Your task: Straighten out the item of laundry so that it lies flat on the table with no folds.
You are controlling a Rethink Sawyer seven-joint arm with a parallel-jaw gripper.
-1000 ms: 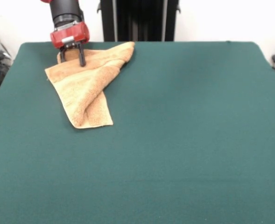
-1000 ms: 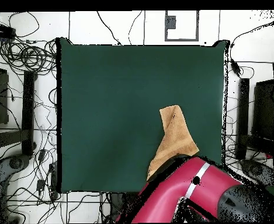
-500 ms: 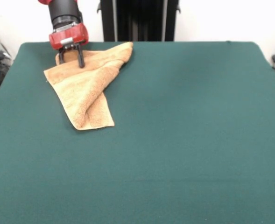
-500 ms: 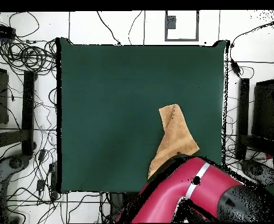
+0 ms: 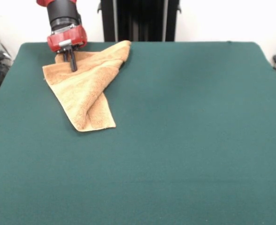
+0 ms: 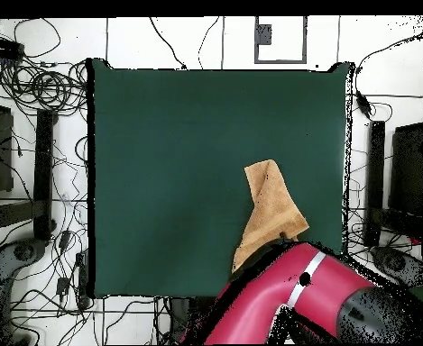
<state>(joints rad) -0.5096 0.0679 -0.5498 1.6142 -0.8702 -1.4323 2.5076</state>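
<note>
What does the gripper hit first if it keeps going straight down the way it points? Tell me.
The towel. The gripper points down with its fingers drawn together at the towel's far folded part, seemingly already touching or pinching the cloth. Under that lies the table. Exact contact depth is unclear.

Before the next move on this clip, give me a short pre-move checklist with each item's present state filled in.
1. Towel lies wholly on the table: ok in the front view; overhead, the arm hides the part nearest the robot.
2. Towel flat, no folds: not ok. It is doubled over itself, with a long fold running toward its near corner.
3. Hand is at the towel: ok. Its tips are down on the cloth near the far corner.
4. Hand shut on the cloth: ok, it appears. The fingers stand together, pinching the fabric.
5. Free table to spread the towel onto: ok; bare green beside it.
6. Layer count under the fold: cannot tell.
</note>
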